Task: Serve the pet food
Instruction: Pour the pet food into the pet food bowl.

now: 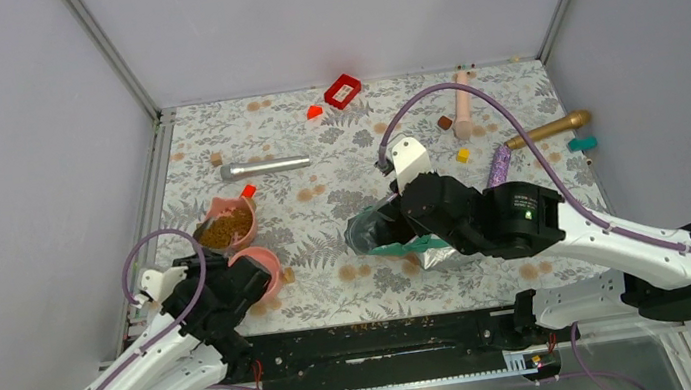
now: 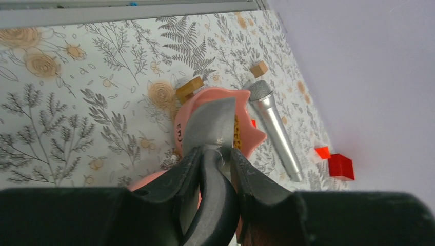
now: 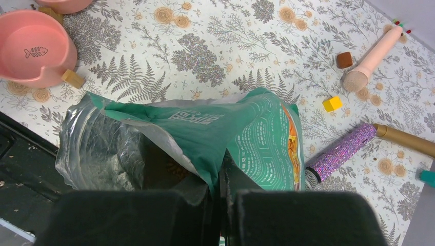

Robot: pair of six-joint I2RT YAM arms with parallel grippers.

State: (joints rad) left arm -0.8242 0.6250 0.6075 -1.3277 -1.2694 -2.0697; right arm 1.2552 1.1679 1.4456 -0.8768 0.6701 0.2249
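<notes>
2 grippers are clamped: the left gripper (image 2: 215,156) squeezes the dark handle of a grey scoop (image 2: 210,123), and the right gripper (image 3: 218,177) pinches the rim of the open teal pouch (image 3: 251,133). Beside the left arm sits an empty pink bowl (image 3: 20,36). Just beyond, the scoop's blade reaches over a second pink bowl (image 1: 240,209) holding the brown kibble (image 1: 218,233). Farther off lies a silver microphone (image 1: 265,166), then a red block (image 1: 342,91) by the far wall.

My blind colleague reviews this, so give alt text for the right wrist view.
The right gripper pinches the rim of an open teal-green pet food pouch; an empty pink bowl sits at upper left on the floral table.
</notes>
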